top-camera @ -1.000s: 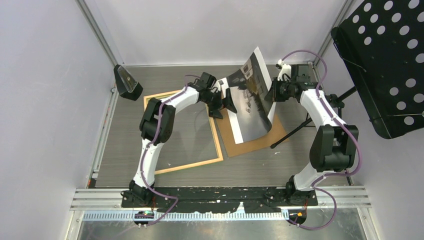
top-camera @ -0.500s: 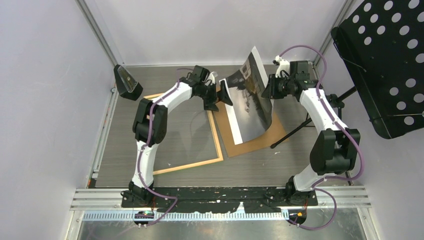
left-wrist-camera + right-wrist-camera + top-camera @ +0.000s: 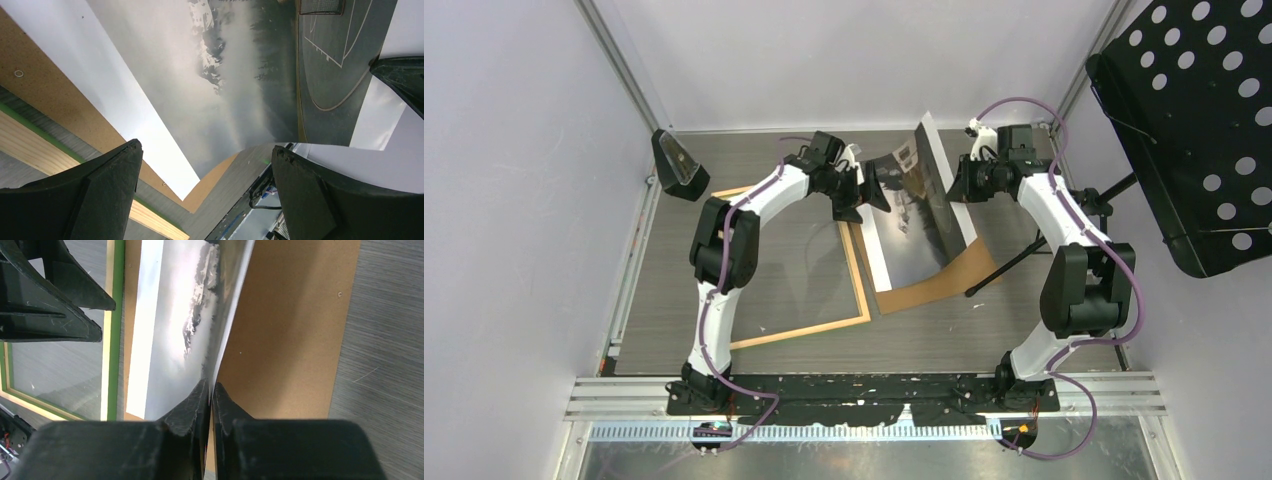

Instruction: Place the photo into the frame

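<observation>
Since the earlier frame, the photo point(image 3: 914, 215) point(image 3: 225, 90) point(image 3: 175, 325) has stayed about where it was, and about as much of the brown backing board point(image 3: 944, 280) point(image 3: 290, 315) is exposed on its right. The photo is held curved and tilted. Its upper end is raised, and its white-banded lower part lies over the board, just beside the frame's right rail.

The photo's right edge is pinched between the pressed-together fingers of the right gripper point(image 3: 954, 185) point(image 3: 210, 385). The left gripper point(image 3: 869, 190) point(image 3: 205, 150) is positioned just beside the photo's left edge with its fingers spread wide, and nothing is gripped by it.

The frame point(image 3: 809, 330) point(image 3: 116, 315) is laid flat on the table point(image 3: 1024, 320), to the left of the board.
</observation>
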Controlling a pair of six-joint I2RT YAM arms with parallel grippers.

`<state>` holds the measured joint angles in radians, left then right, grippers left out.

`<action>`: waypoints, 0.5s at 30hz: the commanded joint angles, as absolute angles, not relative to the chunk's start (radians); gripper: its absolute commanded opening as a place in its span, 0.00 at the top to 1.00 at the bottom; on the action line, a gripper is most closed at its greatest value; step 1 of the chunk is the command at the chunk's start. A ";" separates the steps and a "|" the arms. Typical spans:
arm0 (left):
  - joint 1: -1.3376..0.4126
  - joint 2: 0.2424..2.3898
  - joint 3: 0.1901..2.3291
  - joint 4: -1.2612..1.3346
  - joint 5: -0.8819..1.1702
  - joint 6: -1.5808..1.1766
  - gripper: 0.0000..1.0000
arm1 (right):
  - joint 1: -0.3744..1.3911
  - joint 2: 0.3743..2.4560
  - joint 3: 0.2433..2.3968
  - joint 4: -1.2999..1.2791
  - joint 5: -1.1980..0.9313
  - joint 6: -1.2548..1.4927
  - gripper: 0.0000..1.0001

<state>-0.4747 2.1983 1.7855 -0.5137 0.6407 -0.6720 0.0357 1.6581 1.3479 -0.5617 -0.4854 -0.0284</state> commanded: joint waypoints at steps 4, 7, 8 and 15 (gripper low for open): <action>-0.474 2.153 1.795 -0.495 0.669 -0.669 0.01 | 0.033 1.648 1.352 -0.546 -0.492 -0.036 0.94; -0.473 2.155 1.813 -0.502 0.672 -0.667 0.01 | 0.033 1.622 1.353 -0.539 -0.490 -0.041 0.94; -0.473 2.156 1.825 -0.510 0.672 -0.665 0.01 | 0.033 1.604 1.348 -0.532 -0.490 -0.039 0.95; -0.467 2.137 1.942 -0.568 0.679 -0.658 0.02 | 0.082 1.474 1.358 -0.489 -0.389 -0.056 0.95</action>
<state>-0.4744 2.1983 1.8362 -0.5415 0.6495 -0.6720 0.0425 1.6104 1.3380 -0.5529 -0.4614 -0.0292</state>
